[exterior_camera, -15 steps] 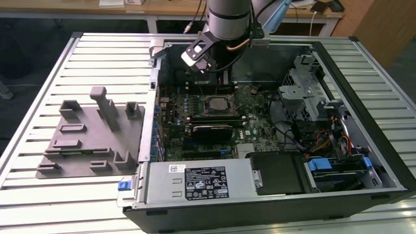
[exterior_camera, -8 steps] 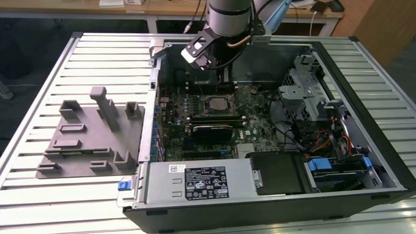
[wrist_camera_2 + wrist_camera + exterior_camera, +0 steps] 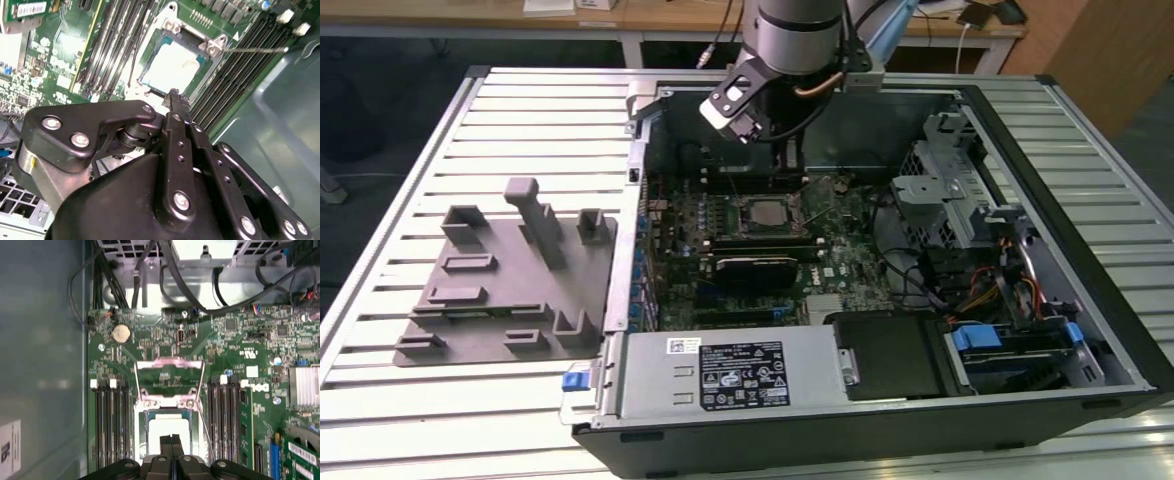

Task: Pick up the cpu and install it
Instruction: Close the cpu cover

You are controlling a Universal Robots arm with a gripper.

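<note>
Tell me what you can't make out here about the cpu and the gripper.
- First wrist view: the gripper covers part of the cpu, and glare washes out its top, so how it is seated cannot be judged.
- Second wrist view: the gripper's body hides the near edge of the socket.
- Exterior view: the socket is too distant to tell whether the gripper touches the cpu.

The cpu lies in the motherboard socket, between memory slots, inside the case.
</note>
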